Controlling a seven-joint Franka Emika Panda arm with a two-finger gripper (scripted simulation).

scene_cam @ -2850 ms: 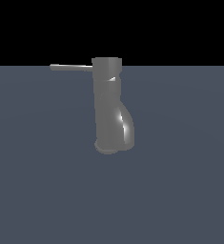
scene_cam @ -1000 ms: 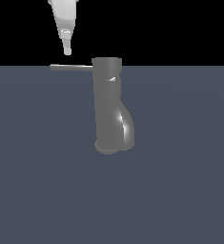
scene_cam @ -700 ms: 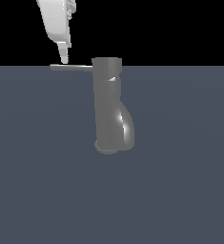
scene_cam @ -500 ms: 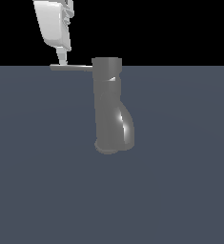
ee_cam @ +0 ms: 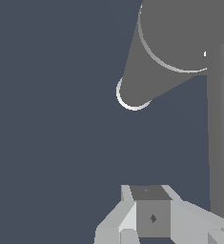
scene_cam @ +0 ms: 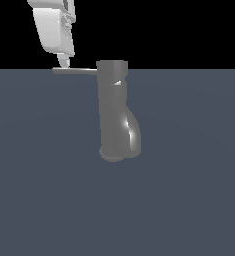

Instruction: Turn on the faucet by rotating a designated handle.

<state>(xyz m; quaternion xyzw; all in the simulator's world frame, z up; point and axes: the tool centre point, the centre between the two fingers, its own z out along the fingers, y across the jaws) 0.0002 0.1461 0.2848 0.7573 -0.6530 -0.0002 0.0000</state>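
Exterior view: the faucet (scene_cam: 116,112) stands upright mid-scene on the grey floor (scene_cam: 189,200), its handle (scene_cam: 75,71) projecting level from the cap toward the exterior view's left. The gripper (scene_cam: 63,63) hangs above the handle's outer end, its tip at or just over the rod; contact cannot be confirmed. Finger spacing cannot be told in either view. Wrist view: the handle (ee_cam: 219,128) runs along one edge of the frame, beside the fingers (ee_cam: 151,217) and not between them. Step in hand, as judged: the approach to the handle. The next move calls for settling against the rod's free end, then pushing sideways around the cap.
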